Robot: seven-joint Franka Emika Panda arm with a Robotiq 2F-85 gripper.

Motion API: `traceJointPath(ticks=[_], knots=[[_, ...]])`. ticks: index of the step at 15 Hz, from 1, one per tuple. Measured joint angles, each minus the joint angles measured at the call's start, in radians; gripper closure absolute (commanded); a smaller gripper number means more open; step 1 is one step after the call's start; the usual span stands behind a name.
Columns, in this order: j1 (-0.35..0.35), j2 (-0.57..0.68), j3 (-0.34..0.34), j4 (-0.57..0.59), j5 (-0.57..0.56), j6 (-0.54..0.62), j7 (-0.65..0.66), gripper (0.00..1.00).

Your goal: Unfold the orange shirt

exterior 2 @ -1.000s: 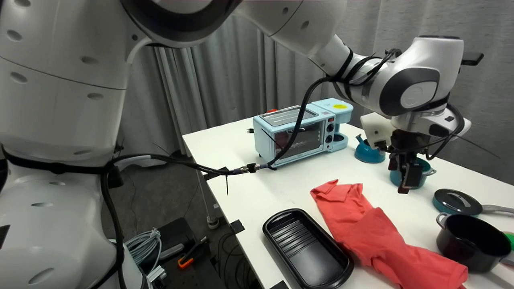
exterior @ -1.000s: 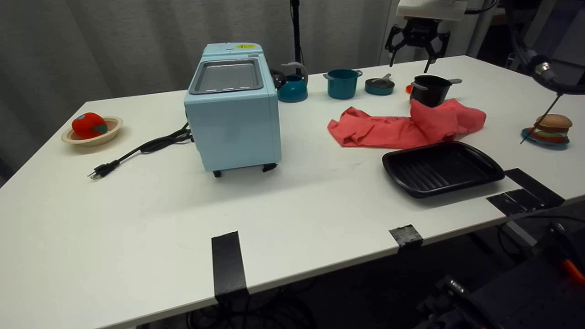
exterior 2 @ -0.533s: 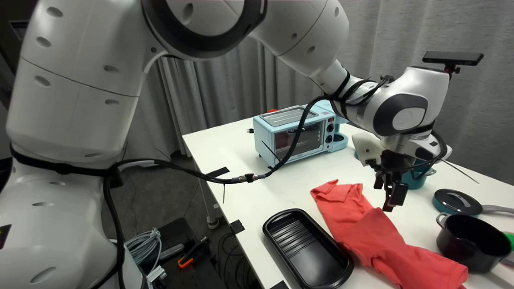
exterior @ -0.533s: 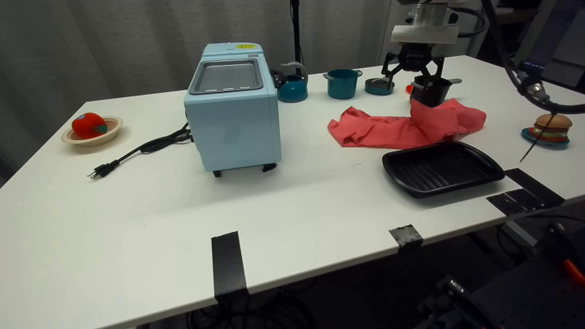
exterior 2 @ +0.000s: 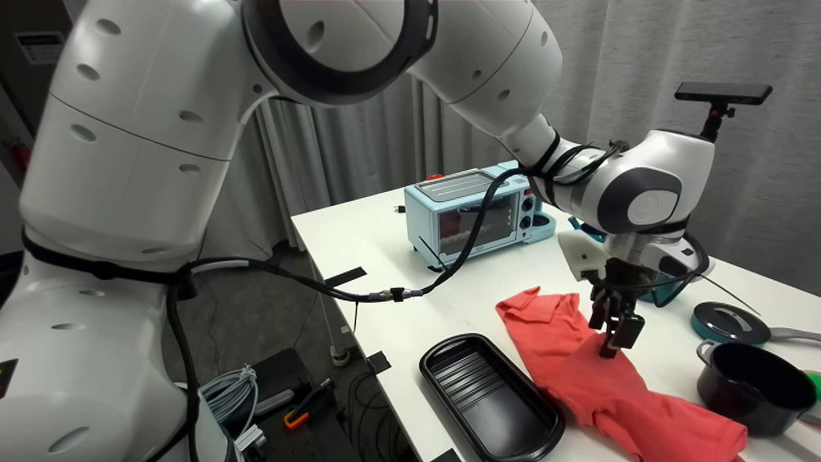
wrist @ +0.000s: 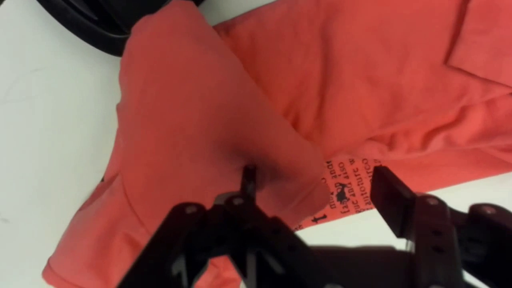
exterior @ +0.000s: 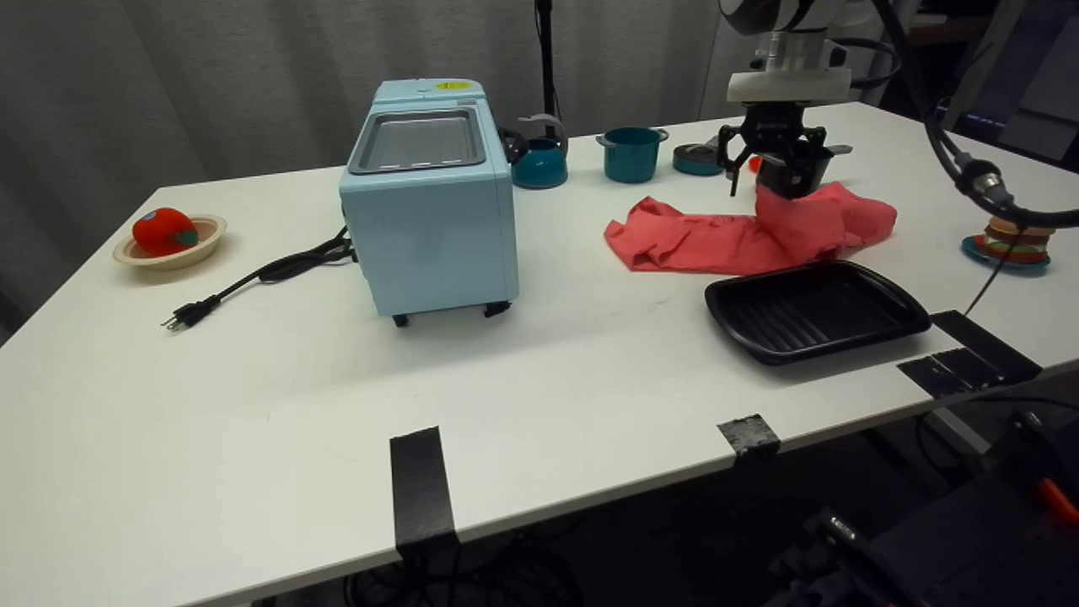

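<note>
At the left of the frame in an exterior view, a red toy [exterior: 160,233] sits in a beige bowl [exterior: 177,260]; a light-blue toaster oven [exterior: 434,236] stands left of centre. In the upper middle are a teal kettle [exterior: 539,167] and a teal pot [exterior: 631,158]. Right of centre the orange shirt [exterior: 704,243] lies bunched on the white table [exterior: 253,405], one fold raised. At upper right the gripper [exterior: 761,190] hangs over it, spread apart and released; whether it touches the shirt, I cannot tell. A black tray [exterior: 830,310] sits just below the shirt, with a toy burger [exterior: 1016,250] at far right.
</note>
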Motion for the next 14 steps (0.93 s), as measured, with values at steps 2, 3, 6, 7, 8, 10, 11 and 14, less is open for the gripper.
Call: traceJointPath(ticks=[2, 3, 6, 7, 8, 10, 11, 14], knots=[[0.000, 0.000, -0.010, 0.000, -0.009, -0.001, 0.000, 0.71], [0.000, 0.000, -0.015, -0.001, -0.011, -0.001, 0.000, 0.78], [-0.001, 0.000, -0.030, -0.005, -0.012, -0.001, 0.000, 1.00], [-0.001, -0.001, -0.035, -0.008, -0.012, -0.001, 0.000, 1.00], [-0.002, -0.003, -0.039, -0.012, -0.012, 0.000, 0.000, 1.00], [-0.004, -0.013, -0.049, -0.024, -0.012, 0.004, 0.000, 0.99], [-0.005, -0.020, -0.055, -0.032, -0.012, 0.006, 0.000, 0.99], [-0.012, -0.057, -0.087, -0.071, -0.012, 0.040, 0.002, 0.99]])
